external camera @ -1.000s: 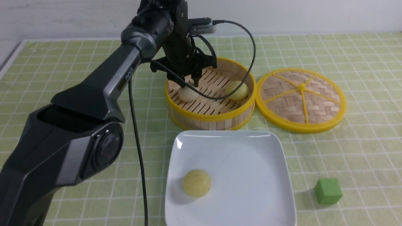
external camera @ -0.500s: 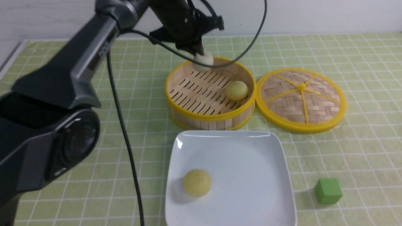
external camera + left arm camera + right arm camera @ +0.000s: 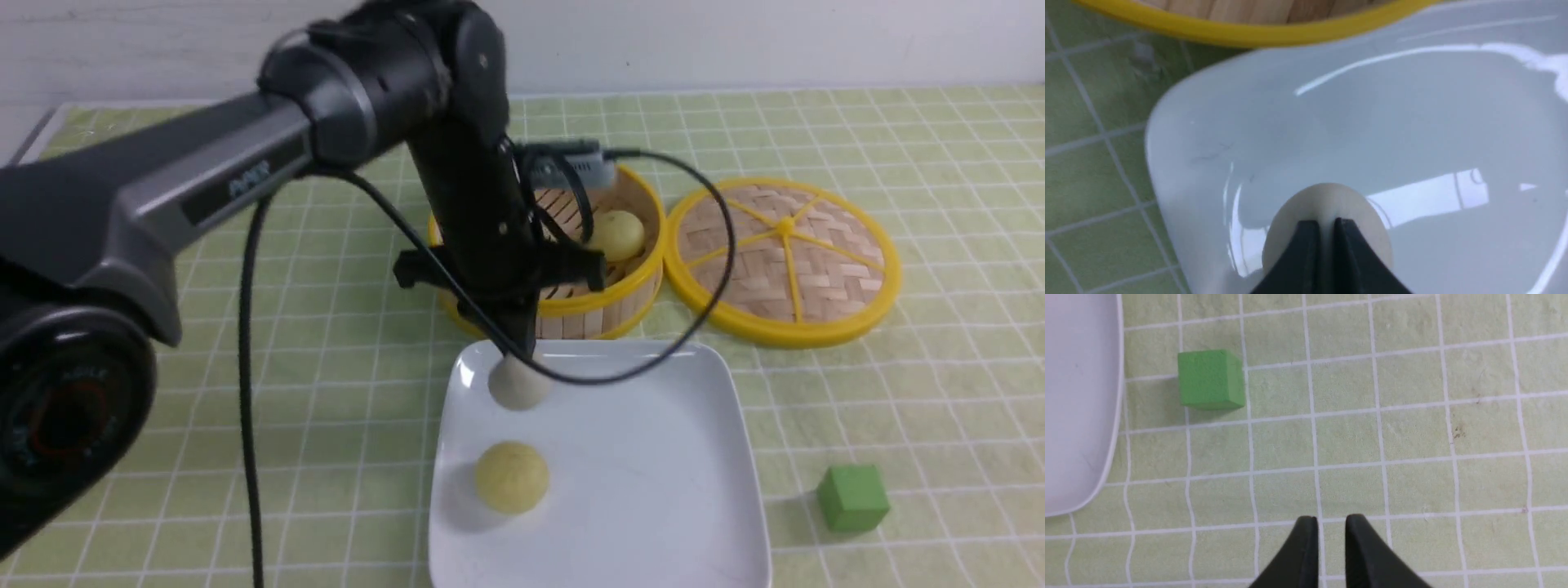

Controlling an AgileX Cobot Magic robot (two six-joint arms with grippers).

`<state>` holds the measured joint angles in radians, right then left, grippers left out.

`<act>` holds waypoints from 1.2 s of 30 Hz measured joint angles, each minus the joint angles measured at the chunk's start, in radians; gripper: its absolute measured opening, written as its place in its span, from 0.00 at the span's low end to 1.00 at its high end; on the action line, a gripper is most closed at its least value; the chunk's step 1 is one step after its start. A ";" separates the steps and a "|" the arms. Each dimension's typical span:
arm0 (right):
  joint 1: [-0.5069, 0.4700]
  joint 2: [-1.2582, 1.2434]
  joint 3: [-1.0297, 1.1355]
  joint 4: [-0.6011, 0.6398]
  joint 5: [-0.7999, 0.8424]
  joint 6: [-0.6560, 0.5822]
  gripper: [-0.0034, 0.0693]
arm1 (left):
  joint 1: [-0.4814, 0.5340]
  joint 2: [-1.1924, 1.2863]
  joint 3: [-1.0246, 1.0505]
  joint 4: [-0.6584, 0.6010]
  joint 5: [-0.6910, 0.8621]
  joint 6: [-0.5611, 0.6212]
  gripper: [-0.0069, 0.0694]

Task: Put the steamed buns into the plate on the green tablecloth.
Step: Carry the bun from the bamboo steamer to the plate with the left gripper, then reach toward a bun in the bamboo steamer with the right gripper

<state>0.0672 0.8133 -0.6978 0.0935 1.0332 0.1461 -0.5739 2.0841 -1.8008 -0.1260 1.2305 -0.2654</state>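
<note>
My left gripper (image 3: pixel 520 353) is shut on the greyish-beige steamed bun (image 3: pixel 518 384) and holds it just over the far left part of the white square plate (image 3: pixel 653 457). The left wrist view shows the bun (image 3: pixel 1327 204) pinched between the fingertips (image 3: pixel 1306 232) above the plate (image 3: pixel 1392 122). One pale yellow bun (image 3: pixel 512 477) lies on the plate near its left side. Another pale yellow bun (image 3: pixel 617 234) sits in the bamboo steamer (image 3: pixel 571 304). My right gripper (image 3: pixel 1331 522) is partly open and empty above the green tablecloth (image 3: pixel 1412 437); it does not show in the front view.
The steamer's woven lid (image 3: pixel 784 260) lies flat right of the steamer. A green cube (image 3: pixel 852 497) stands on the cloth right of the plate, also in the right wrist view (image 3: pixel 1210 379), beside the plate's edge (image 3: pixel 1086 396). The left arm's cable (image 3: pixel 245 392) hangs down.
My left gripper took the greyish-beige bun out of the steamer, lifted it, then carried it toward me and down over the plate's far left part.
</note>
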 joint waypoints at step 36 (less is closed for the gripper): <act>0.206 0.796 -0.652 0.487 0.002 -0.508 0.24 | 0.488 -0.240 -0.074 0.041 0.007 0.181 0.10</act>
<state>0.2727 1.6095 -1.3502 0.5807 1.0356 -0.3620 -0.0854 1.8440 -1.8751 -0.0849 1.2374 -0.0840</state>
